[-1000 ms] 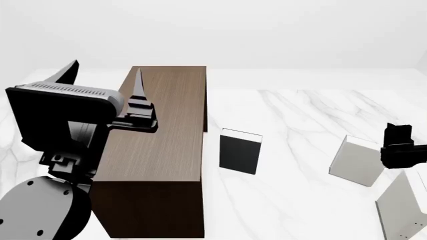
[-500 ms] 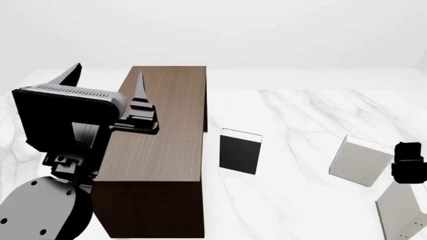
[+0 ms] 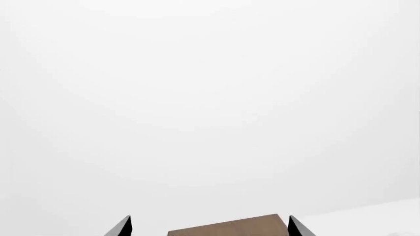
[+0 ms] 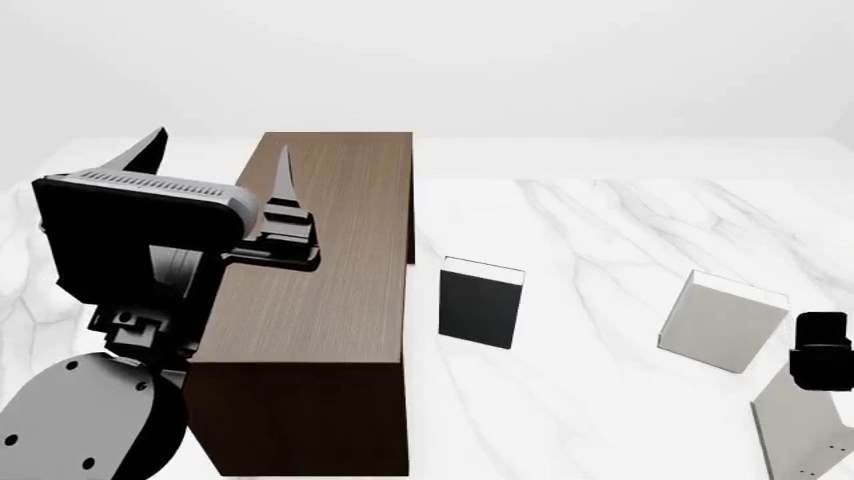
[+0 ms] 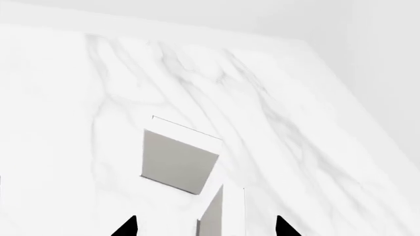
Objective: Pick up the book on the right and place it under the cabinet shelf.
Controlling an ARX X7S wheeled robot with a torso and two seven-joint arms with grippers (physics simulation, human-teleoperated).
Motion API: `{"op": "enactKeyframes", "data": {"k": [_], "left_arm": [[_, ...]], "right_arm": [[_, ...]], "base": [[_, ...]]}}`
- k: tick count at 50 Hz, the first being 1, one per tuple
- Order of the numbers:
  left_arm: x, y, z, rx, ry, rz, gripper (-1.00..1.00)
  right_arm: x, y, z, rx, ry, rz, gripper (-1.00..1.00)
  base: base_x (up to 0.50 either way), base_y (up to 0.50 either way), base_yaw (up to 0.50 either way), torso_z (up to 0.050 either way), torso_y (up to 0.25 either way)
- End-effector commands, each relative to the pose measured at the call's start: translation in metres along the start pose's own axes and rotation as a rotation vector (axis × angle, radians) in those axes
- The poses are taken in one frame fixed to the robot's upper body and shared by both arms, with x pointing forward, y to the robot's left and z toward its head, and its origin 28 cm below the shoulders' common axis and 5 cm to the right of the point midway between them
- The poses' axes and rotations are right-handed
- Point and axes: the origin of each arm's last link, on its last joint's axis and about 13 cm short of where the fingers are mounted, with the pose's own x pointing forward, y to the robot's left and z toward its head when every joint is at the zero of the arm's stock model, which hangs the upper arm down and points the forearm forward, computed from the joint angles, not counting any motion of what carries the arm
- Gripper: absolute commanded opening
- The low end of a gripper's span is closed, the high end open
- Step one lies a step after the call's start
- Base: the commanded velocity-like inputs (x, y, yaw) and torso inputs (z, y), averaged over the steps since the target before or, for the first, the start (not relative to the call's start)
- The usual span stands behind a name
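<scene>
our right gripper hangs with its two black fingertips spread wide, nothing between them but air. just ahead of the tips and between them stands the plain white, nearly square hardback book, edge-on to the fingers and not touching either. in the head view this book sits at the lower right corner, just below the black body of the right gripper. a little farther out from the tips, just beside the white book, stands the duller pale grey square book, tilted, on the white marble tabletop. well apart from the right fingers, toward the other arm, stands the black-covered book.

our left gripper rides above the tall dark-brown wood-grain cabinet shelf, its pointed black fingers set wide apart and empty. from the left wrist, the brown top of the cabinet shows between and beyond the two tips, and past it we see only the pale blank wall.
</scene>
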Motion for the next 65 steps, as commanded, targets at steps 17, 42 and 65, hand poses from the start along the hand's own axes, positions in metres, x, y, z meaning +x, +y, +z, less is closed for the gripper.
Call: {"op": "enactKeyframes", "data": {"k": [17, 42, 65], "left_arm": [[0.000, 0.000, 0.003, 0.013, 0.000, -0.009, 1.00], [-0.001, -0.001, 0.002, 0.024, 0.009, -0.015, 1.00], [-0.003, 0.000, 0.002, 0.022, 0.009, -0.015, 1.00]], "right_arm": [[0.010, -0.006, -0.019, 0.049, 0.046, -0.021, 1.00], [0.024, -0.009, -0.036, 0.081, 0.074, -0.047, 1.00], [0.032, -0.009, -0.051, 0.105, 0.101, -0.057, 1.00]], "base": [[0.00, 0.00, 0.00, 0.000, 0.000], [0.00, 0.00, 0.00, 0.000, 0.000], [0.00, 0.00, 0.00, 0.000, 0.000]]}}
